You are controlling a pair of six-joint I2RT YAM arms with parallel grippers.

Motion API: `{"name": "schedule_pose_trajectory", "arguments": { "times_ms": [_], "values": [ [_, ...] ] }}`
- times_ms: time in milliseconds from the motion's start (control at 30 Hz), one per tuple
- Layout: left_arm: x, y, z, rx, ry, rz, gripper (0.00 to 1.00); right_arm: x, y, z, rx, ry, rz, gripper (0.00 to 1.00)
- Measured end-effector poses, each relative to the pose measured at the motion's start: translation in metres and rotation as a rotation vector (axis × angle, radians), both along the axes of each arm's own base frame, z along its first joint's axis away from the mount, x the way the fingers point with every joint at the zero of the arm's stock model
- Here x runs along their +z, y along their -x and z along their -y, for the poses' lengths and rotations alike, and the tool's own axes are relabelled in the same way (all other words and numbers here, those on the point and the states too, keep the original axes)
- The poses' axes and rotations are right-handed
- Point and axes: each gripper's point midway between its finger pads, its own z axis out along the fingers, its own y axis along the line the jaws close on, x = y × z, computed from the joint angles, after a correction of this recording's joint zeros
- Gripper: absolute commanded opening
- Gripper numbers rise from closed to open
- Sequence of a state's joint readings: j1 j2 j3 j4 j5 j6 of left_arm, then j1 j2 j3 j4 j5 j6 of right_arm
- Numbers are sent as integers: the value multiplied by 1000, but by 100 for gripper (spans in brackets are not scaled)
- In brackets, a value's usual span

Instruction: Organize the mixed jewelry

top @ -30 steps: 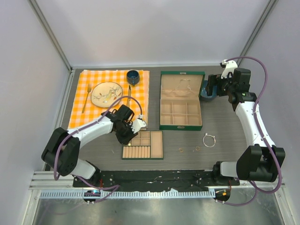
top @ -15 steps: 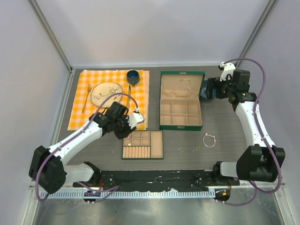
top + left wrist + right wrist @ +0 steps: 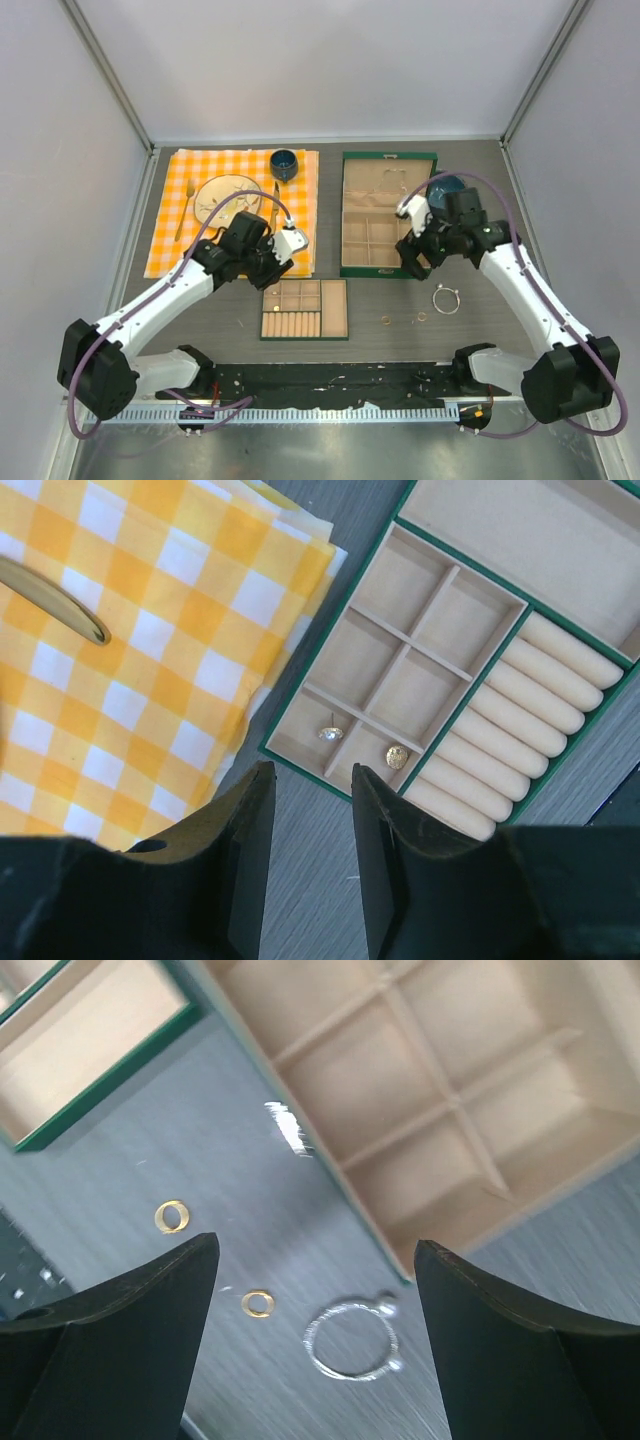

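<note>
Nearest the arm bases, a small tray (image 3: pixel 305 310) is sitting on the table (image 3: pixel 370 290), cushion rolls along its near side and compartments behind.
- Two studs are lying in it, one pale (image 3: pixel 330 733) and one gold (image 3: pixel 397 756), in adjoining compartments at the end closest to the left gripper.
- Right of the tray, a gold ring (image 3: pixel 386 320) and a second ring (image 3: pixel 421 317) are lying loose on the table, apart from each other.
- A silver bracelet (image 3: pixel 446 298) is lying just beyond them, to the right.

The left gripper (image 3: pixel 311 775) is hovering at the tray's far left corner, by the edge of the checked cloth (image 3: pixel 170 240). Its jaws are standing partly apart with nothing between them.

The right gripper (image 3: pixel 317 1250) is hanging over the bracelet and rings, by the near right corner of the jewelry box (image 3: pixel 387 215). Its jaws are spread wide, gripping nothing.

The box is lying open, lid tipped back. A blue bowl (image 3: pixel 445 185) is showing behind the right arm. Further back on the cloth, a plate (image 3: pixel 228 195), fork (image 3: pixel 186 210), knife (image 3: pixel 275 200) and cup (image 3: pixel 284 163) are sitting.
</note>
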State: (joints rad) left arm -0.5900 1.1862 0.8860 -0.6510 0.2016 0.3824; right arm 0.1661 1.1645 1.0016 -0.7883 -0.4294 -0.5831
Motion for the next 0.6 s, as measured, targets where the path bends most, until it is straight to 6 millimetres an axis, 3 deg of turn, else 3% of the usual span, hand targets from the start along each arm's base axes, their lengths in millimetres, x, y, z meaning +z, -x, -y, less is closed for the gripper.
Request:
{"name": "schedule_pose_trajectory", "arguments": {
  "times_ms": [200, 467, 600],
  "values": [
    [6, -9, 4, 20, 13, 20, 41, -33, 47, -50, 224, 58, -91, 74],
    [-1, -17, 3, 52, -15, 12, 41, -96, 86, -56, 310, 189, -246, 69],
    [-5, -19, 1, 64, -31, 10, 41, -107, 98, -57, 346, 216, -260, 66]
  ]
}}
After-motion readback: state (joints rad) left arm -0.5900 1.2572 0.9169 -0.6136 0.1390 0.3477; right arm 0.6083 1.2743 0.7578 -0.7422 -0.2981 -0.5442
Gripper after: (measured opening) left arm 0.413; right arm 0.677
